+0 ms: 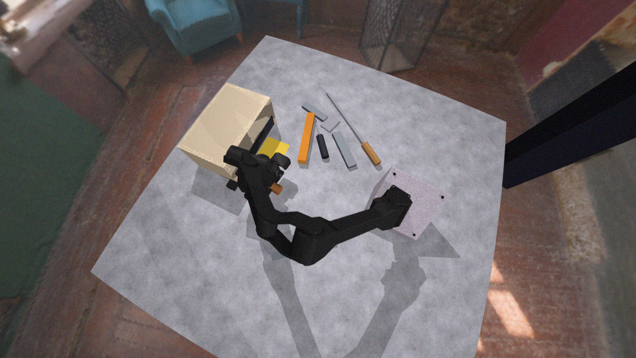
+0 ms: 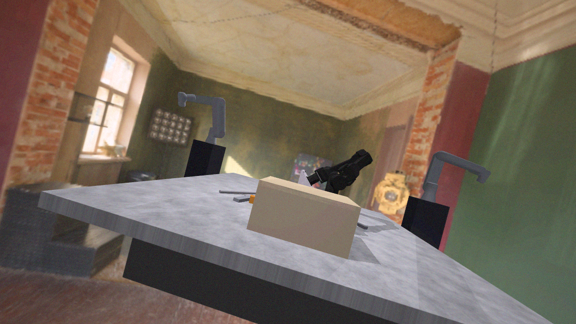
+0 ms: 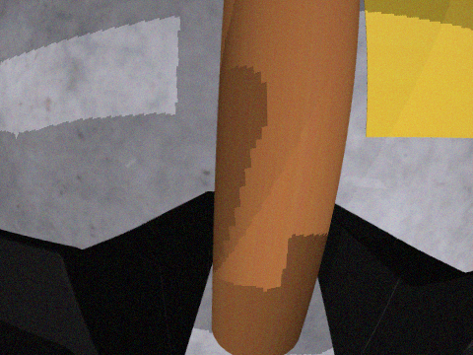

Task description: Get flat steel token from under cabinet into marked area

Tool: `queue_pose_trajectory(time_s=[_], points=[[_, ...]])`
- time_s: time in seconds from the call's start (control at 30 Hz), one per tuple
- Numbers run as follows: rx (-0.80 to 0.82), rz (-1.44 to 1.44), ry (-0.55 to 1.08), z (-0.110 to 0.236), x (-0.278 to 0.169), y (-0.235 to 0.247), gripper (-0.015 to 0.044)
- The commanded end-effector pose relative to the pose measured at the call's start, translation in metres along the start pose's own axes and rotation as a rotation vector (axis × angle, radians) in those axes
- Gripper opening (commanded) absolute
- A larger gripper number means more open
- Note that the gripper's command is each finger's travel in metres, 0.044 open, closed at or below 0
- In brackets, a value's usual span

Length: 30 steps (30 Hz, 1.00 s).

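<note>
Token nowhere to be seen from above; presumably it lies under the cabinet (image 1: 222, 124), hidden by the box. The arm bends round and puts its tool (image 1: 267, 171) right at the cabinet's front, over the near edge of the yellow marked area (image 1: 272, 145). An orange-brown handle end (image 1: 276, 188) pokes out behind the wrist, so it's carrying a stick, probably to rake under the base. Spare implements lie in a row on the table (image 1: 178, 267): an orange bar (image 1: 305, 137), a grey bar (image 1: 344, 149), a long rod (image 1: 351, 129).

Side view now: only the cabinet's plain back (image 2: 302, 217) shows, with the black arm (image 2: 342, 171) dipping behind it.

Wrist view: the tool is clamped on the brown handle (image 3: 283, 138), which runs forward toward the cabinet, the yellow patch (image 3: 421, 73) just right of it.
</note>
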<state>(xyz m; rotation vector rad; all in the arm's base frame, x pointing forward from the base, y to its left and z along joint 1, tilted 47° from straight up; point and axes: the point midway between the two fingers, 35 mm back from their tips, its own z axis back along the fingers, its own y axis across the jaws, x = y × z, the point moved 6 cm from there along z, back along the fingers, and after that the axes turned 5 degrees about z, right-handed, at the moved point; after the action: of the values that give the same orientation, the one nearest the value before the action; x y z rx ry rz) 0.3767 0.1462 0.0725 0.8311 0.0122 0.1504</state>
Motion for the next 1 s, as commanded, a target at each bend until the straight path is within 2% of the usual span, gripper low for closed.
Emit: queue_pose_trajectory(time_s=[0.0, 0.97], points=[[-0.007, -0.003, 0.0, -0.001, -0.001, -0.005, 0.0], [-0.007, -0.004, 0.001, -0.001, -0.024, 0.0, 0.0]])
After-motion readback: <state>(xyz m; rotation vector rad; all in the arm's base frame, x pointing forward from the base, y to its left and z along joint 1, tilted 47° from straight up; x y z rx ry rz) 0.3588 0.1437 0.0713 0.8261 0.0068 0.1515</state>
